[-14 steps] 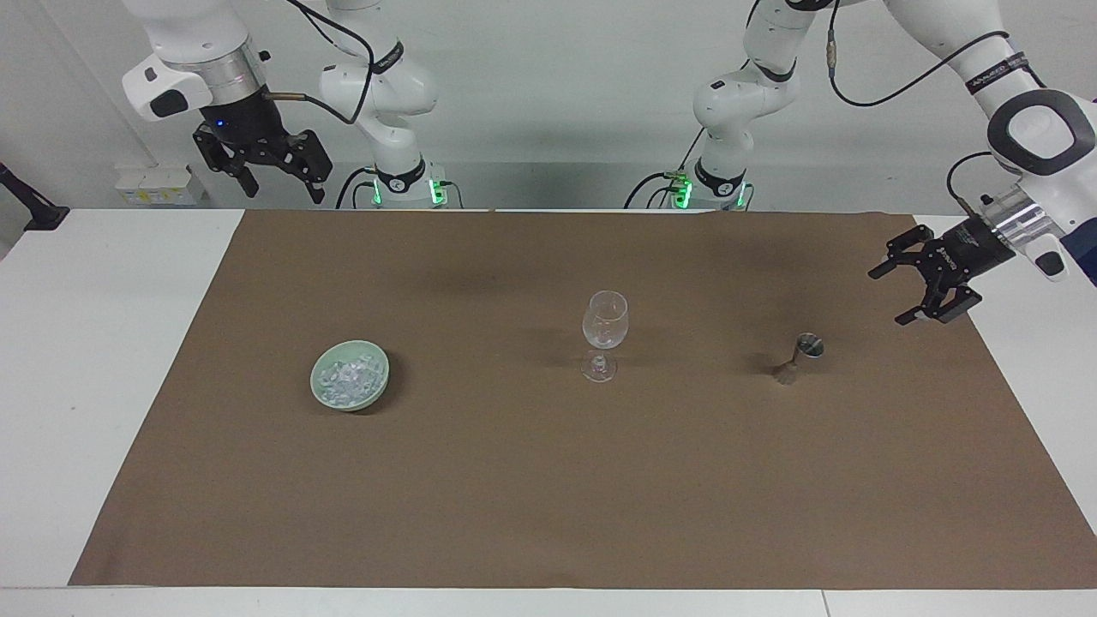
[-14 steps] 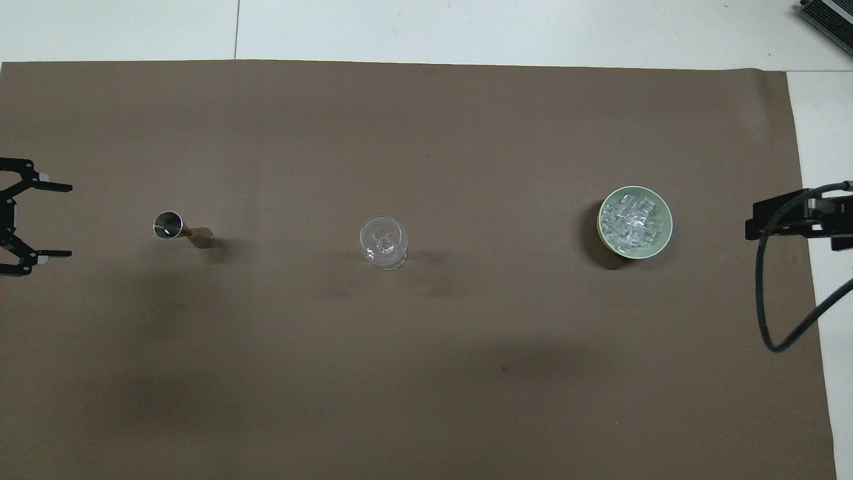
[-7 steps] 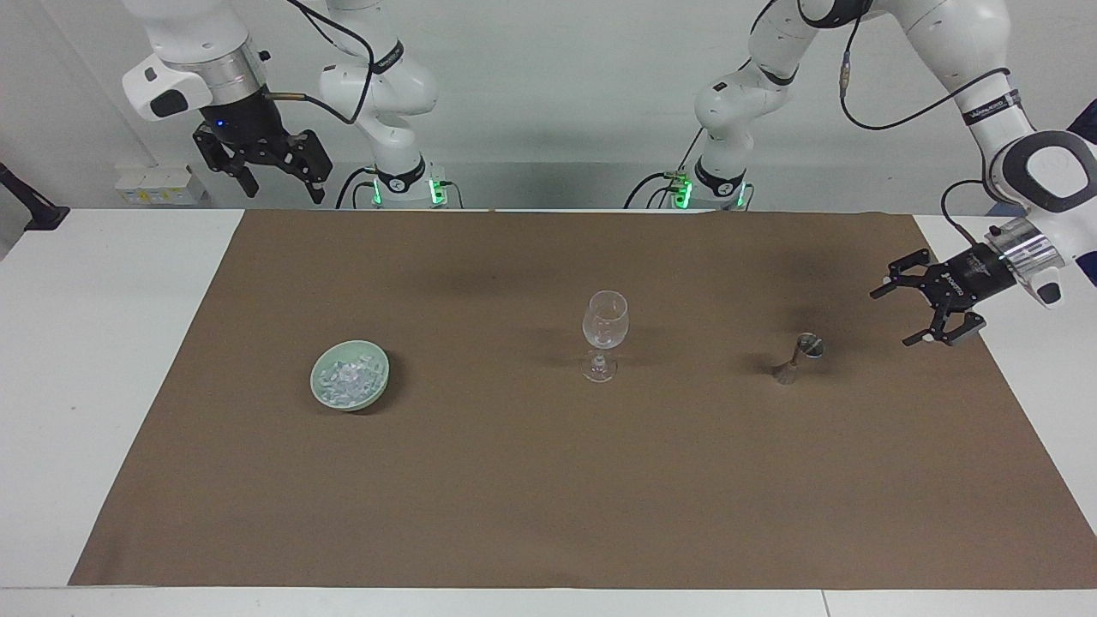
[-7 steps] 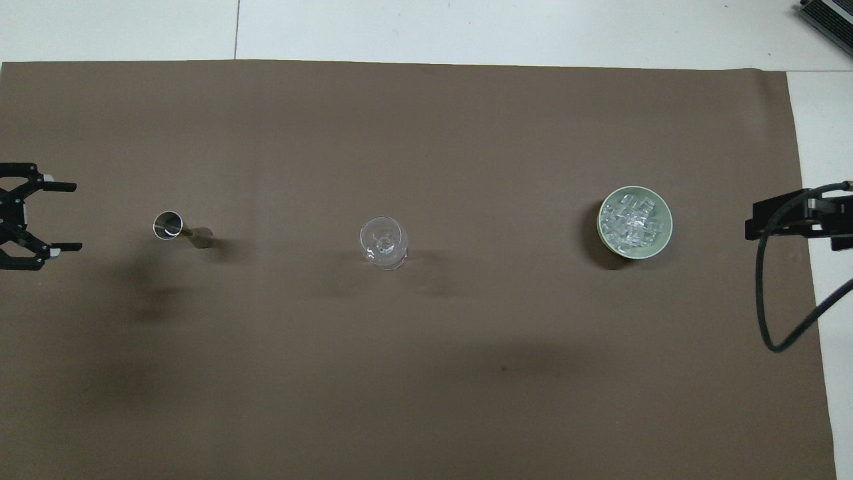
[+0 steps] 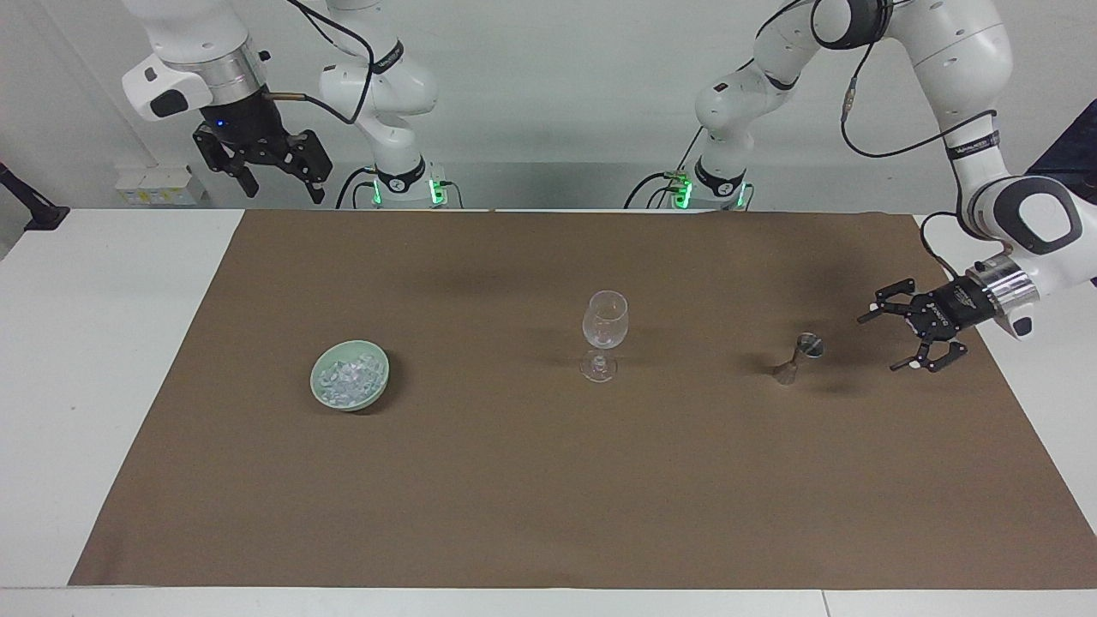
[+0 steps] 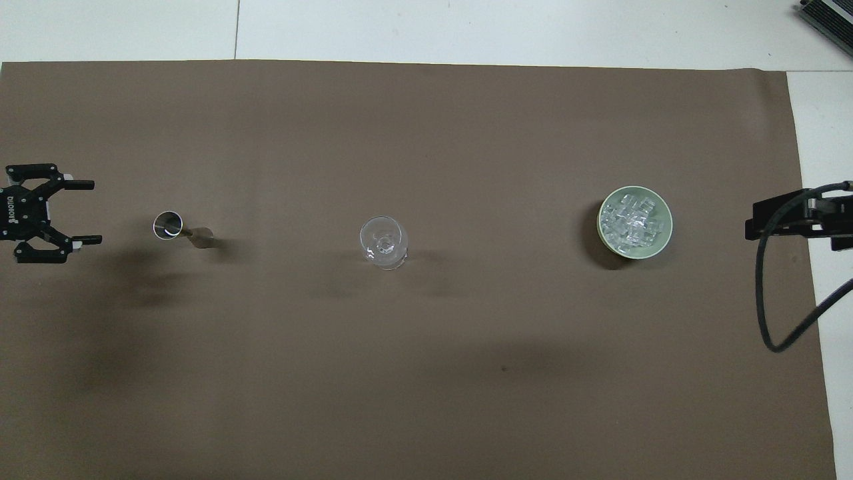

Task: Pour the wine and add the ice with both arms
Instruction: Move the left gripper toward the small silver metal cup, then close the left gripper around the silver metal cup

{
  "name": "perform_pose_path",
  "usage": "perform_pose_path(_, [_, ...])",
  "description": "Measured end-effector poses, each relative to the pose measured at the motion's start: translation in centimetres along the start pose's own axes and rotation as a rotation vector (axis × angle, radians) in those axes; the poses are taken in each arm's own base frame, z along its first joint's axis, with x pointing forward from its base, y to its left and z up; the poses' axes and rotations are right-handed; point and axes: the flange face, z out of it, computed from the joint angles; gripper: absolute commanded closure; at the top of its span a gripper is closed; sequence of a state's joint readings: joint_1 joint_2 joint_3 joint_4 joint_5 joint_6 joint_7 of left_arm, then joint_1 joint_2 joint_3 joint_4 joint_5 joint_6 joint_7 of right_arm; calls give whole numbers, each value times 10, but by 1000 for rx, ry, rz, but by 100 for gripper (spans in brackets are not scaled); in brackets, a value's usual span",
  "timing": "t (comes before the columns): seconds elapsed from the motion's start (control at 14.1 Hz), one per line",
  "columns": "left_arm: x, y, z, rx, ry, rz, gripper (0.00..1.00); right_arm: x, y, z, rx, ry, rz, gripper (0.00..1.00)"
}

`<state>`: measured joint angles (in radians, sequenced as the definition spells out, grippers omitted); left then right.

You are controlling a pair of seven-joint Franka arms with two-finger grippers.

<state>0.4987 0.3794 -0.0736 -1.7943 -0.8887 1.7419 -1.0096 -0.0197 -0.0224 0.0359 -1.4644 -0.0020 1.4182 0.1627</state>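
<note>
- I have the brown mat [image 5: 548, 480] covering most of the table, and I place everything from the wine glass [image 5: 604, 330] at its middle.
- My left gripper [image 5: 900, 337] has come down and in over the last second; it now hangs low over the mat toward the left arm's end from the glass, just beside the small metal measuring cup [image 5: 801, 356], jaws spread wide and holding nothing.
- My right gripper [image 5: 264, 167] has not moved: it waits high over the table edge at the right arm's end, jaws open and empty.
- The green bowl [image 5: 319, 377] sits well apart from the glass toward the right arm's end, with the ice [image 5: 348, 377] heaped in it, untouched.
- The glass looks empty.
- I judge the left arm is lining up to take the measuring cup for the pour; nothing is gripped yet.
</note>
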Motion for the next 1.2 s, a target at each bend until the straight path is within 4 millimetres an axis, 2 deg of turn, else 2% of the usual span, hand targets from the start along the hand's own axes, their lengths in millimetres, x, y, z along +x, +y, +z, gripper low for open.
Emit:
perform_pose_path(0.21, [24, -6, 19, 17, -54, 67, 0, 0, 0, 0, 0, 0, 0, 0])
perform_pose_path(0.64, [41, -29, 57, 50, -136, 185, 0, 0, 0, 0, 0, 0, 0, 0])
perform_pose_path(0.92, [35, -31, 78, 33, -183, 194, 0, 0, 0, 0, 0, 0, 0, 0])
perform_pose_path(1.2, [22, -28, 108, 13, -183, 190, 0, 0, 0, 0, 0, 0, 0, 0])
